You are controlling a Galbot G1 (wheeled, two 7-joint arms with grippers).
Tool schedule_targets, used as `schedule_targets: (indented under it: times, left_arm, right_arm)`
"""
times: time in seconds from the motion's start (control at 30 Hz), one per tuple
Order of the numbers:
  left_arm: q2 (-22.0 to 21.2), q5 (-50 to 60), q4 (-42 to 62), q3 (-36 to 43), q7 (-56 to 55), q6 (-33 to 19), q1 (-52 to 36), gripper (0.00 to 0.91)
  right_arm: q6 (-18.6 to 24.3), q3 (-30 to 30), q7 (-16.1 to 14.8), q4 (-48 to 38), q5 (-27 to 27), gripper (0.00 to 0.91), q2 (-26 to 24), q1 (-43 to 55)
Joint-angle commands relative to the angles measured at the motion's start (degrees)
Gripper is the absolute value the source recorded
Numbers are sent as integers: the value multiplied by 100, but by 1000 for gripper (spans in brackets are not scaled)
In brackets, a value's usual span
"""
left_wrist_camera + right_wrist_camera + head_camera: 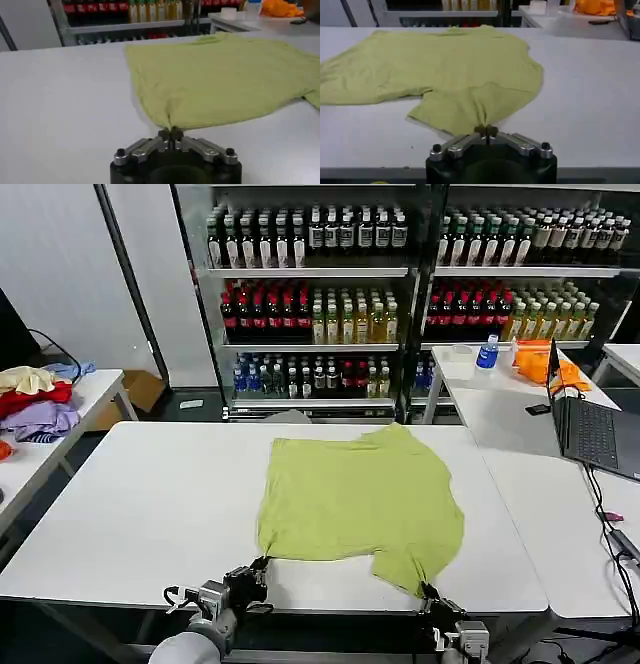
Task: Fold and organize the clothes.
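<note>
**Both tools pinch the shirt at the near table edge**

The light yellow-green cotton T-shirt [360,499] lies spread flat on the white table [150,504]. The left tool [258,572] is closed on its near left corner. The right tool [432,596] is closed on the near sleeve edge.

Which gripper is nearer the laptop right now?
Right. The right gripper, shut on the T-shirt at its near sleeve, is on the laptop side; the left gripper pinches the shirt's opposite near corner, farther away.
</note>
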Motion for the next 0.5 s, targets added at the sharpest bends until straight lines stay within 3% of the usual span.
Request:
schedule_targets:
  times: [0.03, 0.5]
  left_arm:
    - [148, -99, -370, -199, 86, -9, 295, 20]
    - [466, -176, -1580, -953, 211, -203, 1551, 20]
  right_arm:
    - [44, 165, -26, 519, -42, 0, -51, -269]
    - [272, 726, -195, 1637, -32, 0, -239, -1194]
